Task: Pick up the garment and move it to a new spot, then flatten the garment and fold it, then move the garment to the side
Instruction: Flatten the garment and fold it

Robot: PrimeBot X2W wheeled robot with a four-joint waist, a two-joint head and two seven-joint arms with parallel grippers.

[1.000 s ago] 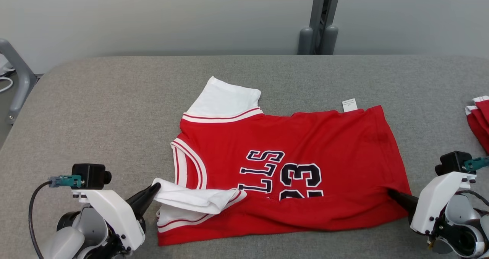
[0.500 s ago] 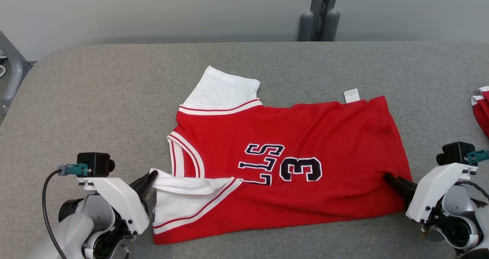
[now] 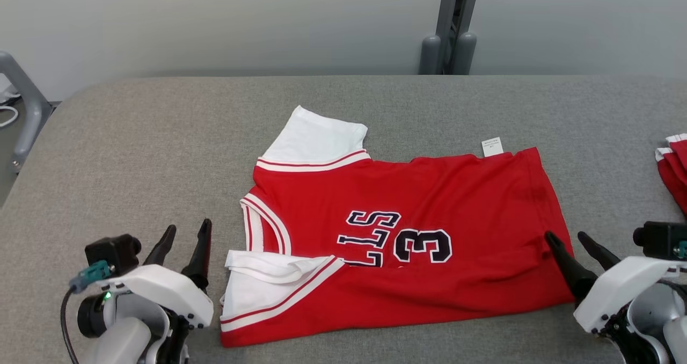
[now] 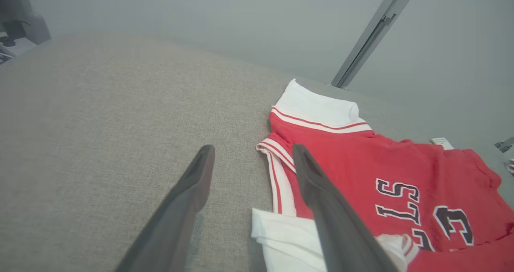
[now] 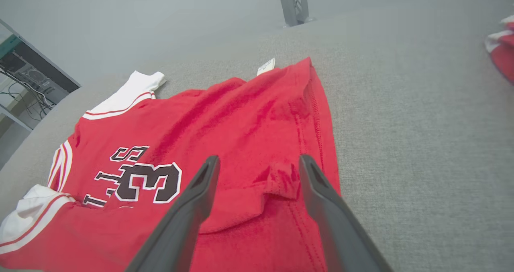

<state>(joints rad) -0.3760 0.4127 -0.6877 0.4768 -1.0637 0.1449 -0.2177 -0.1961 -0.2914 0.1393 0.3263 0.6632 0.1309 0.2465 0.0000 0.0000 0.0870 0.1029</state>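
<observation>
Both arms are the same build. left fingers [image 3: 201, 248] and right fingers [image 3: 569, 267]: long, matte dark grey, tapering to a point. White angular wrist housing [image 3: 161, 294] on each arm, with small dark screws [image 3: 593, 329] along the lower edge. Black camera block [image 3: 112, 248] on top, teal connector [image 3: 94, 273] plugged in. Black cable [image 3: 64, 321] loops off the left connector. Green LED [image 3: 107, 296] lit on the left wrist. Pale grey rounded joint shells [image 3: 115, 342] behind.

A grey fabric worktop [image 3: 134, 149] stood before a pale wall [image 3: 214, 26]; red-and-white folded cloth [image 3: 673, 173] lay at its right edge.
</observation>
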